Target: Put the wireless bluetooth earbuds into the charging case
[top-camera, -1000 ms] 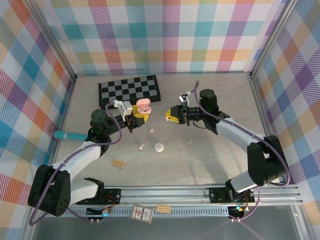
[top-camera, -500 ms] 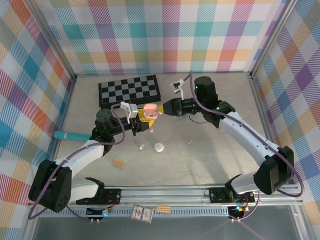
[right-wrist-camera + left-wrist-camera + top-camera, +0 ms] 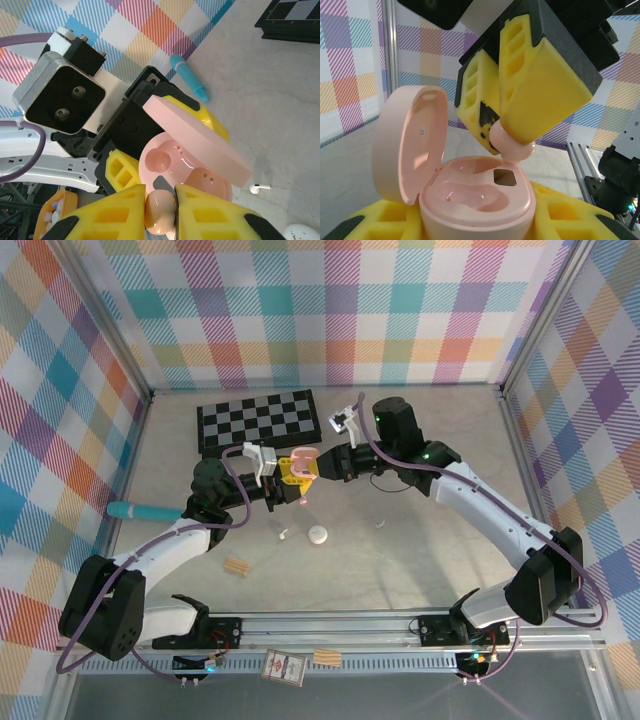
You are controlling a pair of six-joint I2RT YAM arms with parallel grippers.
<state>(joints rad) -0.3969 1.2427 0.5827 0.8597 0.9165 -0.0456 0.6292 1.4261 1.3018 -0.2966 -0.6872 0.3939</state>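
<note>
Pink, glossy and rounded, the pink earbud (image 3: pixel 160 212) is pinched between the yellow foam pads (image 3: pixel 110 217) of the right gripper (image 3: pixel 160 199), whose fingers stand almost closed on it. It hangs just above the open charging case (image 3: pixel 475 200), over the right-hand side of the base. The case is the same pale pink and pebble-shaped. Its lid (image 3: pixel 405 145) is swung up on its hinge, and the base carries two moulded wells and a small dark square. The left gripper (image 3: pixel 283 473) clamps the case from both sides, its fingers parted by no more than the case's width.

Hidden or unclear: the earbud's stem is buried between the right gripper's pads, so only its bulb can be made out. From above, earbud and case merge into one pink patch where the two grippers meet over the table (image 3: pixel 430 570).

View differences: the left wrist view shows earbud and base side-on, with no gap visible between them. The right wrist view looks down into both wells and takes in a white earbud (image 3: pixel 257 188) lying on the table beside the lid, and a teal pen (image 3: pixel 187 75). The overhead view adds a white case (image 3: pixel 318 534), a second white earbud (image 3: pixel 380 523), a wooden block (image 3: pixel 237 567) and a checkerboard (image 3: pixel 260 418).
</note>
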